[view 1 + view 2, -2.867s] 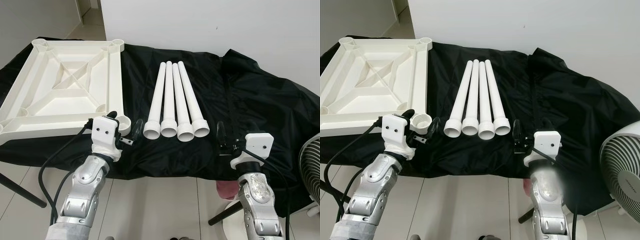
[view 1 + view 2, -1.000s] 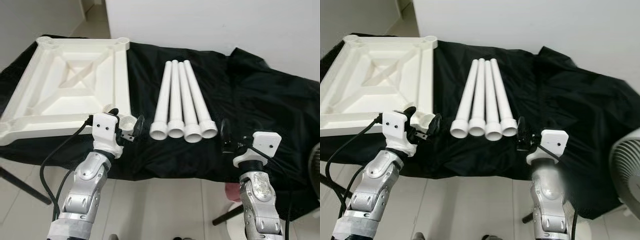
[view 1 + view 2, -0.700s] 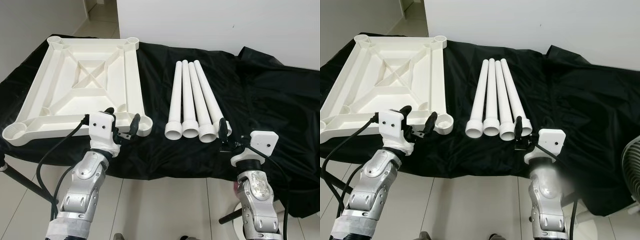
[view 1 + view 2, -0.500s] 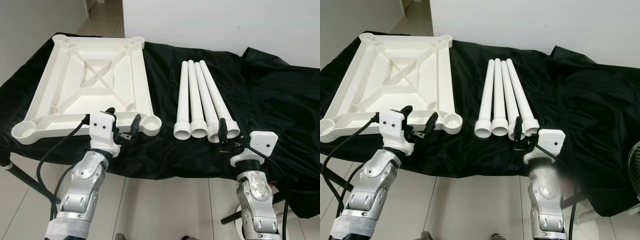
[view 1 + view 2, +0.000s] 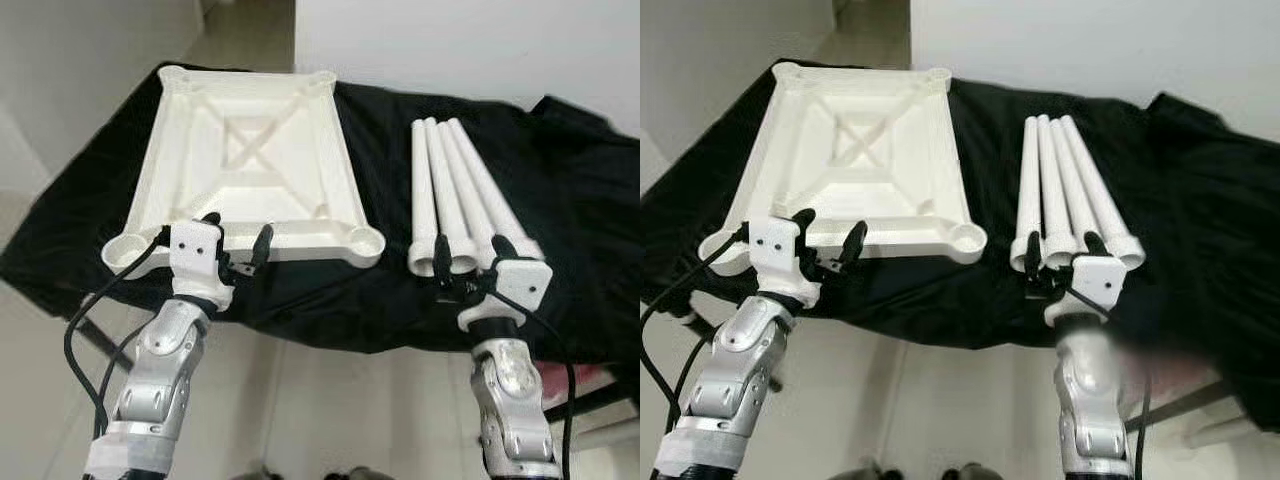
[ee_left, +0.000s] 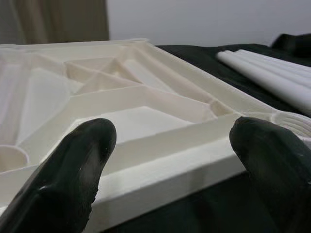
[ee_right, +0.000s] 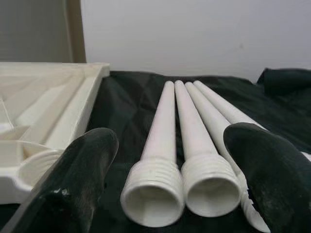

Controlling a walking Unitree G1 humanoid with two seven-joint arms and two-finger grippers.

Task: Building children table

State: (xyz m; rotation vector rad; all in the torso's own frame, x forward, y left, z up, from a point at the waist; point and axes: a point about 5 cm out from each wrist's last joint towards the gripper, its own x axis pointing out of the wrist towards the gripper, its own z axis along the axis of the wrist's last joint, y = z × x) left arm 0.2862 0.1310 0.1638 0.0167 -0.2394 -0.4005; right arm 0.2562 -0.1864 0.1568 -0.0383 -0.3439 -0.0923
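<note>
The white plastic table top [image 5: 250, 150] lies upside down on the black cloth, with a round socket [image 5: 367, 241] at each corner. Four white legs [image 5: 455, 185] lie side by side to its right, threaded ends toward me. My left gripper [image 5: 237, 240] is open just before the table top's near rim [image 6: 160, 165]. My right gripper [image 5: 470, 258] is open in front of the legs' threaded ends [image 7: 180, 187]. In the right wrist view the fingers [image 7: 73, 179] flank those ends without touching them. Both grippers hold nothing.
A black cloth [image 5: 590, 200] covers the work table and hangs over its front edge. A white wall [image 5: 480, 40] stands behind it. Below are a tiled floor and dark stand legs [image 5: 95, 340]. Bare cloth lies to the right of the legs.
The camera has shifted, so the whole scene slid right. My right gripper now faces the legs' ends instead of standing right of them; my left stands further left along the table top's near edge.
</note>
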